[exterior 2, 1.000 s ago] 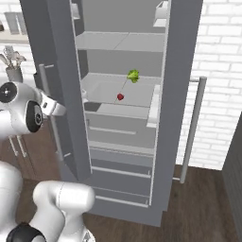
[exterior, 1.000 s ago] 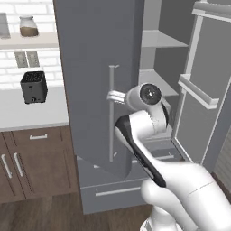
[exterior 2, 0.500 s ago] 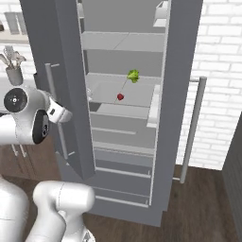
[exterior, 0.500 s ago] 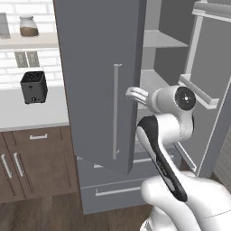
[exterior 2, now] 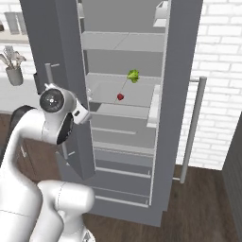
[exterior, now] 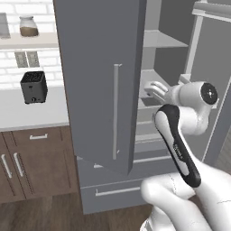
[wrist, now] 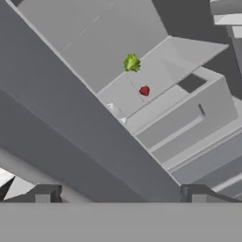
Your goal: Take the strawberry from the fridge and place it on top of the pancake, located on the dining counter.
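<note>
The fridge (exterior 2: 127,156) stands with both doors open. On a pale middle shelf lies the small red strawberry (exterior 2: 120,97) (wrist: 144,90), just in front of a green leafy clump (exterior 2: 133,75) (wrist: 132,63). My gripper (exterior: 154,89) (wrist: 120,194) is open and empty, its two tips far apart. It hovers by the inner edge of the open left door (exterior: 101,81), pointing into the fridge, still well short of the berry. The pancake and the dining counter are out of view.
The left door's bar handle (exterior: 116,110) faces outward. The right door (exterior 2: 177,94), with shelf bins and a long handle (exterior 2: 191,127), hangs open beside a white brick wall. A black toaster (exterior: 34,86) sits on the white worktop over brown cabinets (exterior: 31,158).
My hand has swung right, away from the left door's handle, round the door's edge and toward the open fridge interior. The strawberry has not moved.
</note>
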